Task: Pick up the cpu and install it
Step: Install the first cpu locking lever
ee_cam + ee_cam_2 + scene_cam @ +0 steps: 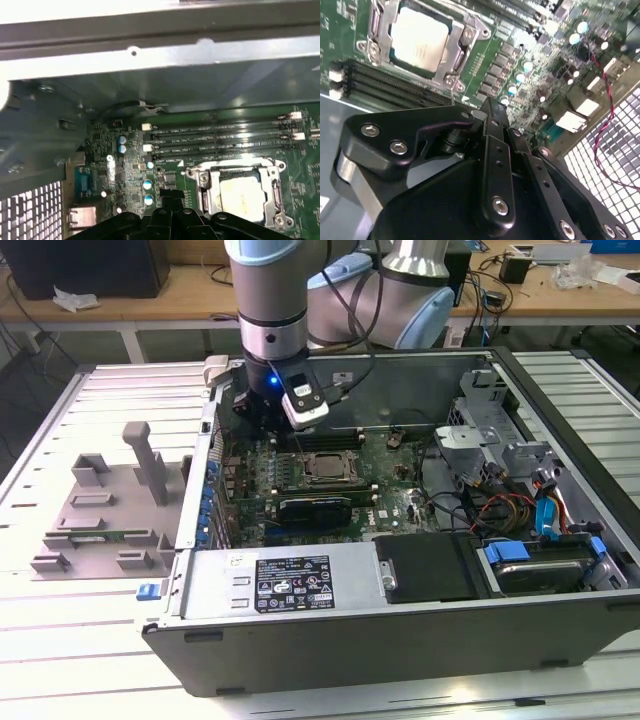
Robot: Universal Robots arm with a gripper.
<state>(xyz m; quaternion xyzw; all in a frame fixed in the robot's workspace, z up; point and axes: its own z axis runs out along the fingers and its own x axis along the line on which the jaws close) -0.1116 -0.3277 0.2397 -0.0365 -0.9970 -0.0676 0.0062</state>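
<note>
Gripper (492, 106): fingers pressed together, nothing between them, low over the board (540, 75) just beside the socket (463, 50).
Cpu (417, 37): flat inside the socket's metal frame, apart from the fingertips.
Edges: case (330, 640) wall stands close at the exterior view's left of the arm (270, 300); memory slots (220, 137) run between socket and another wall.
Case contents: board, power supply (290, 580) along the near wall, cables (500, 505) and drive (540, 572) at the exterior view's right.
Table (90, 660): grey fixture (110, 510) outside the case.
</note>
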